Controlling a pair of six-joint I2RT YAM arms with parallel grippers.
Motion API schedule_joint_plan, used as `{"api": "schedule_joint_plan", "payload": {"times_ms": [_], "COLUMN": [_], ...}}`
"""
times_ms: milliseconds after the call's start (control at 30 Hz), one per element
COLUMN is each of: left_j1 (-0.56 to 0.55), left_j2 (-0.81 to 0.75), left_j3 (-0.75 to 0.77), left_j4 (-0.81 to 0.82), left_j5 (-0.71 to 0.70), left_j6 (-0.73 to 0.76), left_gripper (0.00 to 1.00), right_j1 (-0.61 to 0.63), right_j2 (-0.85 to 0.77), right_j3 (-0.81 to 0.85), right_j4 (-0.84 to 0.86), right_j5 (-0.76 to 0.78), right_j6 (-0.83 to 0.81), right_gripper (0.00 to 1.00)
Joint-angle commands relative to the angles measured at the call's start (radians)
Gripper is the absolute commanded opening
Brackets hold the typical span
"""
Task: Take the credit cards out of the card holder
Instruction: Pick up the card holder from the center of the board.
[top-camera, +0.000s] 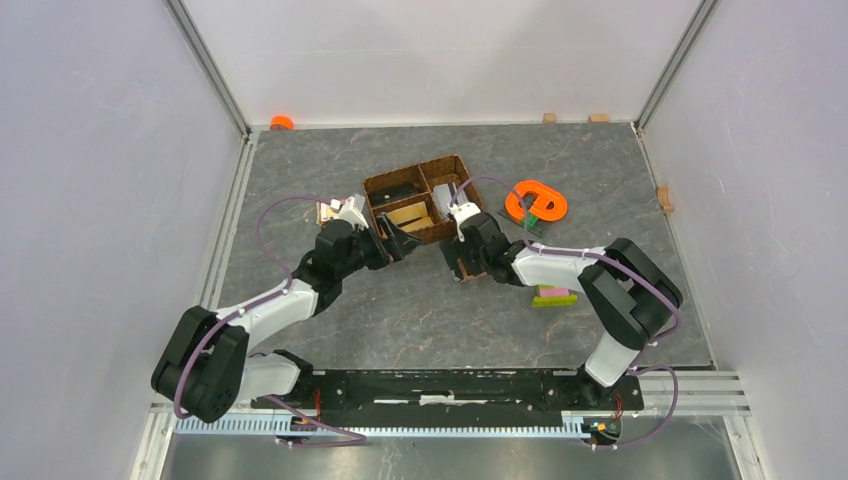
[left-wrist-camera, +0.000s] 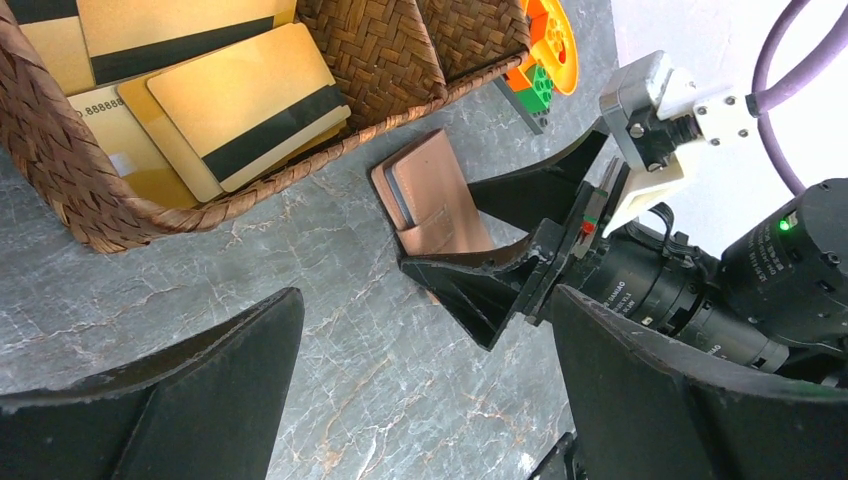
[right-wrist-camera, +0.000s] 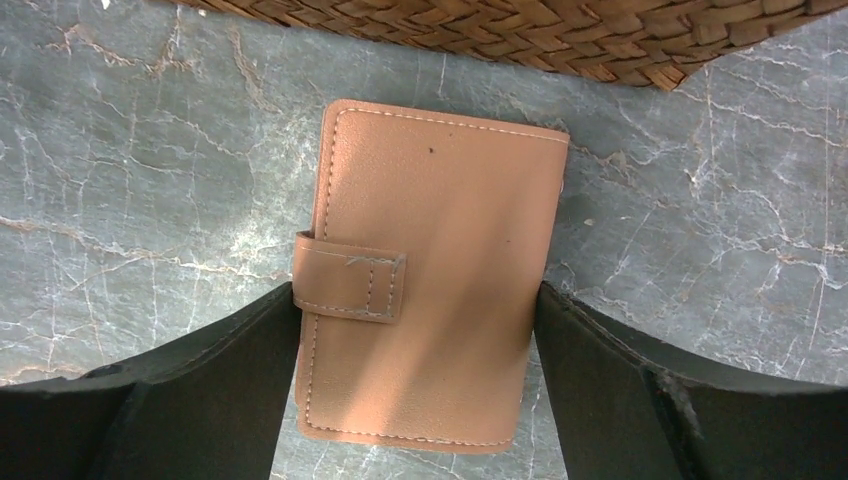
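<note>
Right end effector (right-wrist-camera: 417, 300): jaws wide, one finger (right-wrist-camera: 200, 390) on each long side of the card holder (right-wrist-camera: 440, 200), the tips apparently touching its edges; no firm squeeze is evident. The holder lies flat on the bench (right-wrist-camera: 120, 150) directly between these fingers, folded shut, its strap tab (right-wrist-camera: 350, 277) fastened across the side by one finger. No card shows at any edge of it in the right wrist view.

Left end effector (left-wrist-camera: 427, 292): jaws wide and empty, poised above the bench. The holder and the right arm's fingers lie just ahead of its tips. Ahead of them and to one side stands the woven basket (left-wrist-camera: 100, 210), its near wall just beyond the holder.

Inside that basket compartment lie several gold cards (left-wrist-camera: 240, 110) with dark magnetic stripes, overlapping one another. Whether they came from this holder cannot be told.

Progress, as judged: early. The holder is located and straddled, but it is closed and nothing is being drawn from it. Left to do: secure the holder, release the tab, fold it open, and pull out whatever cards sit in its sleeves
</note>
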Motion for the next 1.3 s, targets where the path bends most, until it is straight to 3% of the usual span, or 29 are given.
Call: {"api": "schedule_joint_plan", "payload": {"times_ms": [0, 200, 400, 767, 1267], "left_j1": [-0.006, -0.011, -0.027, -0.031, -0.085], "left_j2": [-0.013, 0.011, 0.042, 0.061, 0.084], "left_j3": [0.036, 0.045, 0.045, -0.041, 0.008], "left_j4": [-0.008, 0.013, 0.102, 0.506, 0.419], "left_j5": [0.019, 0.057, 0.137, 0.313, 0.293], "left_j6": [0.046, 0.040, 0.029, -0.090, -0.064], "left_gripper": [0.99, 0.99, 0.99, 1.00, 1.00], "right_j1": [0.001, -0.048, -0.164, -0.197, -0.096], "right_j2": [-0.086, -0.300, -0.480, -0.460, -0.414], "right_j3": [-0.027, -0.187, -0.352, -0.438, -0.338], "right_j4": [0.009, 0.167, 0.408, 0.790, 0.581], "right_j5": [0.006, -0.106, -0.407, -0.810, -0.727], "right_j6": [0.011, 0.062, 0.156, 0.313, 0.144], "right_gripper": [0.84, 0.75, 0.74, 0.75, 0.76]}}
